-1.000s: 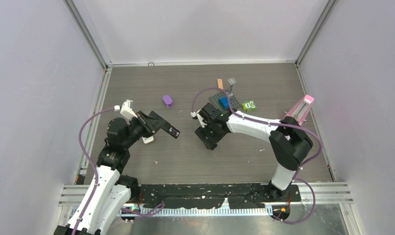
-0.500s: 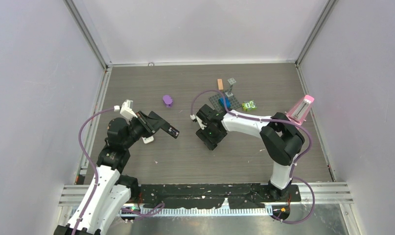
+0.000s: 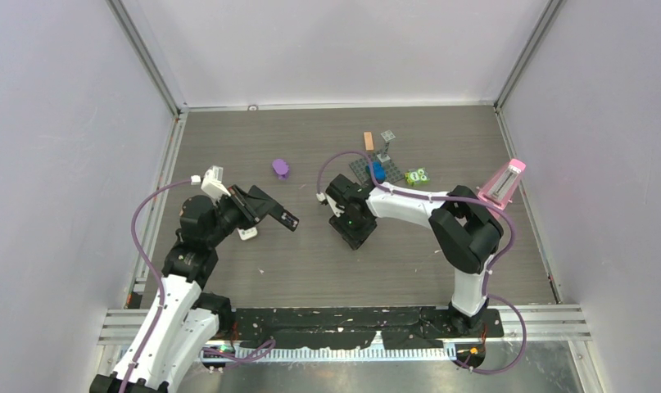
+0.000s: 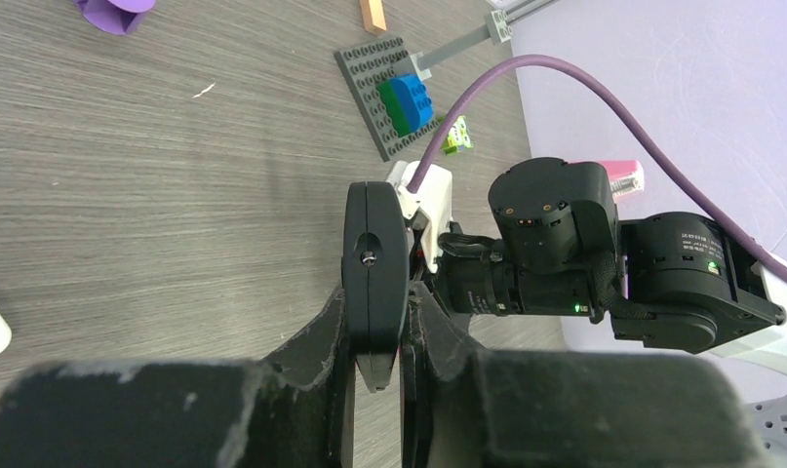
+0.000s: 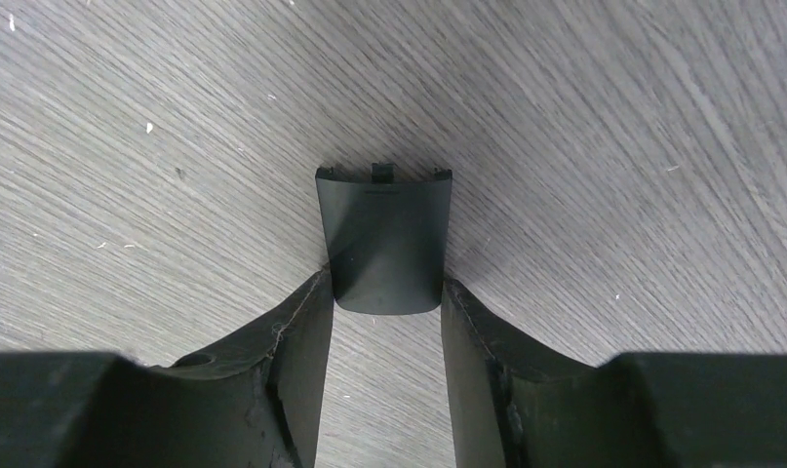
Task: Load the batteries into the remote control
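My left gripper (image 3: 265,211) is shut on the black remote control (image 3: 284,218) and holds it above the table; in the left wrist view the remote (image 4: 373,244) stands edge-on between the fingers (image 4: 335,336). My right gripper (image 3: 350,231) is low over the table's middle. In the right wrist view it (image 5: 385,292) is closed on the sides of a black curved battery cover (image 5: 383,234) that lies against the wood. No batteries show in any view.
A grey brick baseplate (image 3: 361,168) with a blue brick (image 3: 377,171) lies behind the right gripper. Near it are a green toy (image 3: 416,176), an orange strip (image 3: 368,140) and a grey piece (image 3: 387,136). A purple object (image 3: 280,169) is mid-left, a pink container (image 3: 504,183) far right.
My right gripper has come down slightly, and its elbow has swung left. The left arm with the remote has barely moved.
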`<action>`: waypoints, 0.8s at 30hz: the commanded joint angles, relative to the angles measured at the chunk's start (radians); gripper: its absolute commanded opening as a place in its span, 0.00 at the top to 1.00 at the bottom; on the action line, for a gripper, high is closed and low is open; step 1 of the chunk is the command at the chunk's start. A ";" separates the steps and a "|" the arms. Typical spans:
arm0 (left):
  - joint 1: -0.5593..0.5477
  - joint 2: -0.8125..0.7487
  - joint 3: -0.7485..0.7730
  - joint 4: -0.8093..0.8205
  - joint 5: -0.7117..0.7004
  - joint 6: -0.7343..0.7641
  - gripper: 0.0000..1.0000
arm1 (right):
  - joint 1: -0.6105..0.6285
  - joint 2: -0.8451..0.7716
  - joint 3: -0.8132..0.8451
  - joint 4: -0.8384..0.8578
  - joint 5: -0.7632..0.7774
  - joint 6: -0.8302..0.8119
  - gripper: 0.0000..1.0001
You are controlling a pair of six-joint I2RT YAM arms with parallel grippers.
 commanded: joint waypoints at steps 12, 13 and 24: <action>0.005 0.004 0.055 0.003 0.000 0.067 1.00 | 0.007 -0.113 0.031 0.041 -0.025 0.009 0.61; 0.005 0.006 0.055 0.003 0.004 0.072 1.00 | 0.007 -0.129 0.023 0.059 -0.040 0.009 0.61; 0.005 0.047 0.049 0.047 0.090 0.098 1.00 | 0.073 -0.369 -0.023 0.177 -0.088 0.017 0.62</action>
